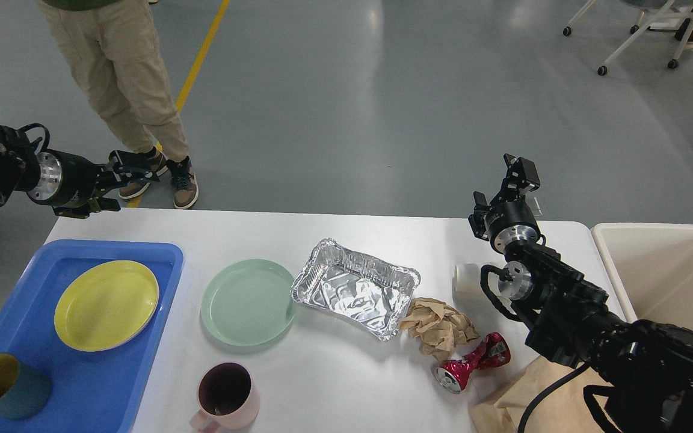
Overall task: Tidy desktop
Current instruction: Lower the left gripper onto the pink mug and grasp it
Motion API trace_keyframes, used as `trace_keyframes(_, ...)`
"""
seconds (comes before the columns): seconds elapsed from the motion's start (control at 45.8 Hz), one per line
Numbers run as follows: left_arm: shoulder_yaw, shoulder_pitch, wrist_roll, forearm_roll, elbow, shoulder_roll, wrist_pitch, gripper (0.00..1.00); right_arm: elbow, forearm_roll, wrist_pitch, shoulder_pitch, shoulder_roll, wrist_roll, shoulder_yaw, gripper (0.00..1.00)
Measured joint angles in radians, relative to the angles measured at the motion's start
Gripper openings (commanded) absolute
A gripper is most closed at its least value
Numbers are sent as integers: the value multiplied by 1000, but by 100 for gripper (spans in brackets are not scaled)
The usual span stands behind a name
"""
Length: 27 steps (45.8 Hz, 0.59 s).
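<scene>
White desktop below both jaws; left, right spread, empty.

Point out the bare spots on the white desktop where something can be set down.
The desktop is bare along its far edge, behind the green plate and foil tray. Another open patch lies at the near edge between the pink mug and crushed red can. It is crowded on the right, around the crumpled paper and white cup.
</scene>
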State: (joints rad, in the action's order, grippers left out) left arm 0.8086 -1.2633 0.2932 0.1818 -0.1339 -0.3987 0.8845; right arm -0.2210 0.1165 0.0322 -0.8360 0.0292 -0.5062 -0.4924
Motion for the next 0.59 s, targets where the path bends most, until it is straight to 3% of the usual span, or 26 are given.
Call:
trace_keyframes(0.087,74,-35,-1,23,-6,8,59,96,0,0,0,0,0,0,0,100)
trace_keyframes(0.175,230,-86,-1,26,-49,16,73,96,0,0,0,0,0,0,0,100)
trace_keyframes(0.35,566,-256,2,19,-300,53,76,96,0,0,0,0,0,0,0,100)
trace_keyframes(0.59,690,-436,0,28,-567,93,76,96,0,0,0,0,0,0,0,100)
